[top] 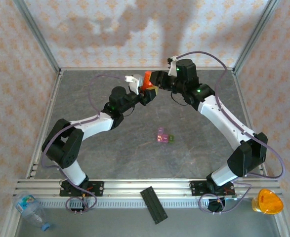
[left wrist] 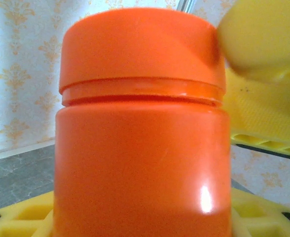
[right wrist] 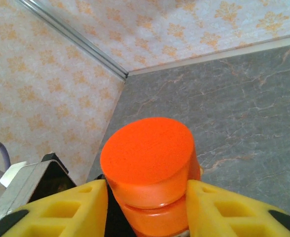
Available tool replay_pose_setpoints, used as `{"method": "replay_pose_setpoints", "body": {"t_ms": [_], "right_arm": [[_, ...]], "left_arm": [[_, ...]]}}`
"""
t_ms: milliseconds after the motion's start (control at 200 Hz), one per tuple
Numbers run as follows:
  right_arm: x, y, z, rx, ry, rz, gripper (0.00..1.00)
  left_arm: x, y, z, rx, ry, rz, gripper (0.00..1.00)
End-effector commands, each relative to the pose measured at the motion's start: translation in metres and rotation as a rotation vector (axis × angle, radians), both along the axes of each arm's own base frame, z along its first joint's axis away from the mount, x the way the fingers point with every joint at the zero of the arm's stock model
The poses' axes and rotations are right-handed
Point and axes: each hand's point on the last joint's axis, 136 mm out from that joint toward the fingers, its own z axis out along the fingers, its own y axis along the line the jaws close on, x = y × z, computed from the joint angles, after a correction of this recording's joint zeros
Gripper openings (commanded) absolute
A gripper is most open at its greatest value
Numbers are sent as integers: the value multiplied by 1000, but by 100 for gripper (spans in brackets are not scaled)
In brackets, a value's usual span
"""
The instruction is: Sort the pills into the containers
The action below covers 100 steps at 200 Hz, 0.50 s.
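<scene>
In mid-air, one orange bottle [top: 146,81] in left jaws' grip (right jaws around cap [right wrist: 147,153], hold unclear).

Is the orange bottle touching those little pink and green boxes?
Apart. The top view shows the orange bottle far back, the boxes lying mid-table, and a wide stretch of bare grey table between them.
</scene>
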Motion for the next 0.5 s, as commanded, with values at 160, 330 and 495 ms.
{"method": "replay_pose_setpoints", "body": {"t_ms": [160,330,495], "right_arm": [[-21,-34,50,73,-131,95,79],[-39,-28,60,45,-145,232,83],[-39,-19,64,51,-138,297,83]], "left_arm": [[-36,-15,53,-186,-114,-316,0],[-45,-22,67,-263,-92,-438,0],[-47,-28,71,-281,-68,-496,0]]}}
